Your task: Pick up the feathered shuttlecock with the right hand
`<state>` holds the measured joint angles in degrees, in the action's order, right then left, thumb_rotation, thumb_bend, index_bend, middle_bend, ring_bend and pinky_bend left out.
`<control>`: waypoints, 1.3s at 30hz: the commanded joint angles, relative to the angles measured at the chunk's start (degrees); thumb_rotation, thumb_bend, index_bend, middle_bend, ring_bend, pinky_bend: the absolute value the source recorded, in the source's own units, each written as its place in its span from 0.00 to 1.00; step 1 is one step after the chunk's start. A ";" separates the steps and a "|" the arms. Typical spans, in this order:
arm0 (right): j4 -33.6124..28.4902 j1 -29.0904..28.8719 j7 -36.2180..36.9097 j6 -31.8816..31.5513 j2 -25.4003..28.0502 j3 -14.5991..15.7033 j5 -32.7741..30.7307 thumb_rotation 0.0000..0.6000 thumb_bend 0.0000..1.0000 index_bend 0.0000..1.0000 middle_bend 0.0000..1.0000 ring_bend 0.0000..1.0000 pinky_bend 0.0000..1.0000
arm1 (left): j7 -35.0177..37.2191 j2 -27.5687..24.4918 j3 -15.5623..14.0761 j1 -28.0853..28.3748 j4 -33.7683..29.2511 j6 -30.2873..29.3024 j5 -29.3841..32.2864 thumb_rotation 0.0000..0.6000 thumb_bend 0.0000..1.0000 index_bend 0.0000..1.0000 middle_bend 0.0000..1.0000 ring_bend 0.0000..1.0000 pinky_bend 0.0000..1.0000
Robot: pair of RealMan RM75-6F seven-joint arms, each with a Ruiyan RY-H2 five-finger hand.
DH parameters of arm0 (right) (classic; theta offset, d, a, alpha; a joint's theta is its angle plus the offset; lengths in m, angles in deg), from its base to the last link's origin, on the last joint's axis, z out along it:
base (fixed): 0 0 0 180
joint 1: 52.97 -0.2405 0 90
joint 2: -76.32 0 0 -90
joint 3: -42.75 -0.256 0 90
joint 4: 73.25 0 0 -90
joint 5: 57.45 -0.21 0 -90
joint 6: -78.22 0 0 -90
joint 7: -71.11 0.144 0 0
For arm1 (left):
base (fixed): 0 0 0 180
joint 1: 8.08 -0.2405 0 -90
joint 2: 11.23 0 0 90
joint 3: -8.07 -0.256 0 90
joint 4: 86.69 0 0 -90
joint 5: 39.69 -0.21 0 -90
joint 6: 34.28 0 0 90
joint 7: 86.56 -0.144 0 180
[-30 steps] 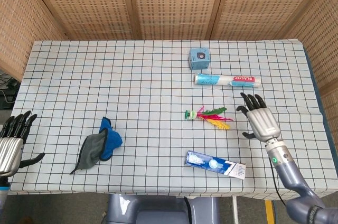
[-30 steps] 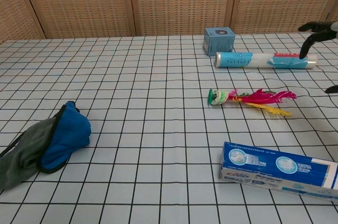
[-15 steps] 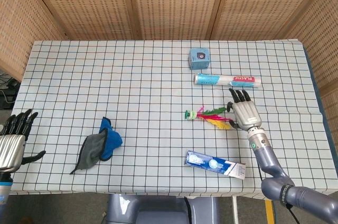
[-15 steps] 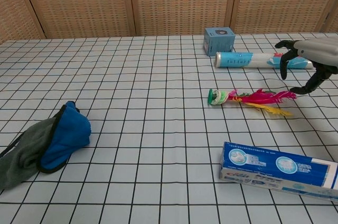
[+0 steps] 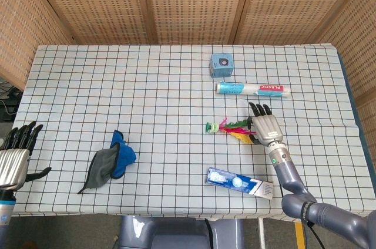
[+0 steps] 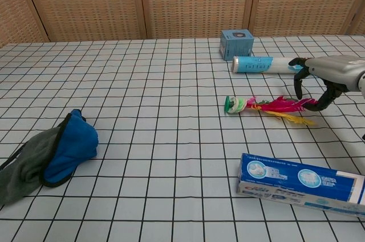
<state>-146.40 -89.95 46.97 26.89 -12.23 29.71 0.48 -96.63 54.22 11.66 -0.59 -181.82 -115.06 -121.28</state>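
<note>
The feathered shuttlecock [image 5: 230, 128] [image 6: 268, 106] lies flat on the checked cloth, green base to the left, pink, green and yellow feathers to the right. My right hand [image 5: 265, 126] [image 6: 322, 76] hovers at the feather tips, fingers spread and arched over them, holding nothing. Its thumb reaches down beside the pink feather ends. My left hand [image 5: 14, 152] sits far off at the table's left edge, fingers apart and empty; the chest view does not show it.
A plastic-wrap tube [image 5: 252, 89] [image 6: 283, 64] and a small blue box [image 5: 221, 64] [image 6: 236, 44] lie behind the shuttlecock. A toothpaste box [image 5: 239, 182] [image 6: 300, 182] lies in front of it. A grey and blue cloth [image 5: 111, 160] [image 6: 48, 154] is at the front left.
My right hand has moved left and forward from the table's right side to the shuttlecock's feather tips. The left hand has barely shifted. The shuttlecock has not moved.
</note>
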 commanded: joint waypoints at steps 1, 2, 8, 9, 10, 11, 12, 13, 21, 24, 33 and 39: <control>1.04 -0.47 -0.26 0.39 -0.69 0.19 -0.66 1.00 0.55 0.56 0.00 0.00 0.00 | 0.15 -0.02 0.21 0.04 0.03 -0.08 0.27 1.00 0.00 0.00 0.00 0.00 0.00; 1.49 -0.67 -0.24 0.68 -1.03 0.29 -0.99 1.00 0.55 0.57 0.00 0.00 0.00 | 0.17 -0.05 0.18 0.06 0.03 -0.07 0.28 1.00 0.00 0.00 0.00 0.00 0.00; 1.86 -1.11 -0.20 0.65 -1.28 0.82 -1.22 1.00 0.62 0.63 0.02 0.00 0.00 | 0.08 -0.06 0.06 0.16 0.03 -0.04 0.32 1.00 0.00 0.00 0.00 0.00 0.00; 1.64 -1.13 -0.11 0.57 -1.13 0.85 -1.16 1.00 0.62 0.64 0.02 0.00 0.00 | 0.05 -0.06 0.02 0.16 0.01 -0.04 0.28 1.00 0.00 0.00 0.00 0.00 0.00; 1.43 -1.13 -0.02 0.40 -0.97 0.89 -1.02 1.00 0.64 0.66 0.03 0.00 0.00 | 0.05 -0.06 -0.02 0.17 0.00 -0.06 0.25 1.00 0.00 0.00 0.00 0.00 0.00; 1.22 -1.14 0.08 0.08 -0.80 0.92 -0.71 1.00 0.64 0.67 0.04 0.00 0.00 | 0.06 -0.06 -0.04 0.17 -0.02 -0.08 0.21 1.00 0.00 0.00 0.00 0.00 0.00; 0.97 -1.10 0.22 -0.38 -0.62 0.95 -0.27 1.00 0.65 0.69 0.05 0.00 0.00 | 0.07 -0.05 -0.07 0.17 -0.03 -0.13 0.15 1.00 0.00 0.00 0.00 0.00 0.00; 0.77 -1.06 0.36 -0.72 -0.48 0.97 0.09 1.00 0.65 0.70 0.06 0.00 0.00 | 0.09 -0.05 -0.09 0.16 -0.03 -0.17 0.12 1.00 0.00 0.00 0.00 0.00 0.00; -4.55 -1.08 -0.59 -6.87 4.28 1.34 7.93 1.00 0.66 0.75 0.09 0.00 0.00 | 0.44 -0.29 -0.30 0.06 -0.28 -0.52 -0.25 1.00 0.00 0.00 0.00 0.00 0.00; -8.33 -0.97 -2.30 -10.02 7.39 1.87 12.34 1.00 0.66 0.75 0.10 0.00 0.00 | 0.47 -0.25 -0.56 0.00 -0.31 -0.55 -0.51 1.00 0.00 0.00 0.00 0.00 0.00; -11.69 -1.74 -9.21 -16.83 11.36 3.64 24.15 1.00 0.66 0.75 0.12 0.00 0.00 | 1.10 -0.62 -0.73 -0.15 -0.56 -0.85 -0.78 1.00 0.00 0.00 0.00 0.00 0.00; -11.19 -1.14 -11.85 -18.07 10.41 5.44 26.95 1.00 0.66 0.75 0.13 0.00 0.00 | 1.67 -0.96 -0.77 -0.24 -0.70 -1.07 -0.93 1.00 0.00 0.00 0.00 0.00 0.00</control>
<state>-157.62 -91.27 35.43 9.05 -1.63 34.86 27.14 -94.98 53.28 10.90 -0.82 -182.51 -116.11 -122.20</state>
